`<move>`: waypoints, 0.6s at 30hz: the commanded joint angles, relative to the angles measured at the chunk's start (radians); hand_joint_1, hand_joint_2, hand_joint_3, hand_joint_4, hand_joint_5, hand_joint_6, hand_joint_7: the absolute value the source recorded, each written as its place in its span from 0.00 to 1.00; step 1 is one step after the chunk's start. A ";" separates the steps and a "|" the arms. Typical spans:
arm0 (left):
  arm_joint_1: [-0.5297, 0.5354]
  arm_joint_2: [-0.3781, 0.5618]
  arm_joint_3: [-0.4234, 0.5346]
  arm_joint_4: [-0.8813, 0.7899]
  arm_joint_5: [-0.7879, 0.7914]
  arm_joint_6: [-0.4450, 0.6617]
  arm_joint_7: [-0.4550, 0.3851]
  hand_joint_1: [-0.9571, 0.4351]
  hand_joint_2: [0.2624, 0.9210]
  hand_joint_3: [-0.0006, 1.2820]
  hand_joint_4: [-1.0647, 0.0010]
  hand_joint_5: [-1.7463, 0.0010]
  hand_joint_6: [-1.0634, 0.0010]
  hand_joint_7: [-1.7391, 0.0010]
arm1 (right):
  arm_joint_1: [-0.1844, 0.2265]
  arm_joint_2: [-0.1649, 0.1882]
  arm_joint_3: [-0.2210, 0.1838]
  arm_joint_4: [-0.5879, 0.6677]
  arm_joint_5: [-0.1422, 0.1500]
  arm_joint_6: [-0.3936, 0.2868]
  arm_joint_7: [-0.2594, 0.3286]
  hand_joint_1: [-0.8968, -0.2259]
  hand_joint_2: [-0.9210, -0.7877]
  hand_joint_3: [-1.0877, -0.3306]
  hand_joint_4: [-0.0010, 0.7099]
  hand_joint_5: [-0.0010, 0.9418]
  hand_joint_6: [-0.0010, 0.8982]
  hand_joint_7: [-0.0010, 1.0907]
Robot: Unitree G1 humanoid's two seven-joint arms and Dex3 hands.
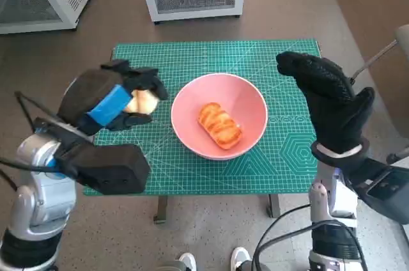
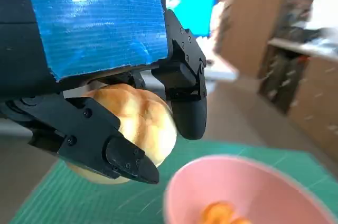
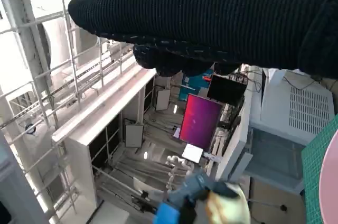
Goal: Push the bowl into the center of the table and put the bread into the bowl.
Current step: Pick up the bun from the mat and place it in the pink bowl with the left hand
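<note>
Fingers (image 2: 124, 158) of left hand (image 1: 112, 100) round bread roll (image 2: 140, 123)

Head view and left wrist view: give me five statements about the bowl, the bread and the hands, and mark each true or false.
1. The left hand holds a round bread roll. True.
2. The pink bowl is empty. False: a golden pastry lies in it.
3. The right hand holds the bowl's rim. False: it is raised beside the bowl and holds nothing.
4. The bowl stands on the green cutting mat. True.
5. The roll is already in the bowl. False: it is beside the bowl, in the left hand.
</note>
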 commanded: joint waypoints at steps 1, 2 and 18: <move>-0.098 -0.041 -0.074 0.043 0.013 -0.027 -0.023 0.69 0.98 0.01 0.22 0.42 0.36 0.36 | 0.005 -0.007 -0.003 0.020 0.000 0.004 0.011 0.79 0.00 0.66 0.82 0.10 0.17 0.89; -0.118 -0.053 -0.089 0.060 0.012 -0.035 -0.025 0.69 0.98 0.01 0.22 0.42 0.36 0.36 | 0.006 -0.006 -0.003 0.020 0.000 0.004 0.012 0.79 0.00 0.66 0.82 0.10 0.17 0.89; -0.318 -0.209 -0.251 0.473 0.025 -0.191 0.041 0.69 1.00 0.02 0.27 0.37 0.40 0.34 | 0.022 -0.010 -0.012 0.011 -0.001 -0.002 0.011 0.79 0.00 0.67 0.81 0.12 0.17 0.89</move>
